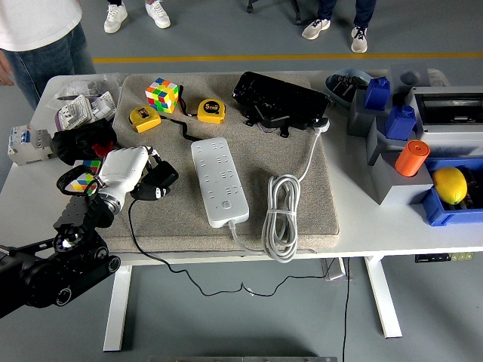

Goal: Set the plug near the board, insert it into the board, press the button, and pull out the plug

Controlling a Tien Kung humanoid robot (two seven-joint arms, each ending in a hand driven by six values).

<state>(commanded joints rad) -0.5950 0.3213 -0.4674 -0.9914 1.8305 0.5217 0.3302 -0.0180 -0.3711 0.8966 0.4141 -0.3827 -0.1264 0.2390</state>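
Observation:
A white power strip [219,181] lies lengthwise on the grey mat [294,158] in the middle of the table, its button near the front end. Its white cable [281,215] is coiled to its right. My left hand [128,172], white, is shut on a black plug [160,181] at the mat's left edge, a hand's width left of the strip. The plug's thin black cord [136,234] hangs down over the table's front edge. My right hand is out of view.
On the mat's far side lie a colour cube [161,95], two yellow tape measures [145,118] and a black case [281,101]. Blue and grey bins [400,143] with an orange cylinder and a lemon stand at right. A person stands at the far left corner [41,38].

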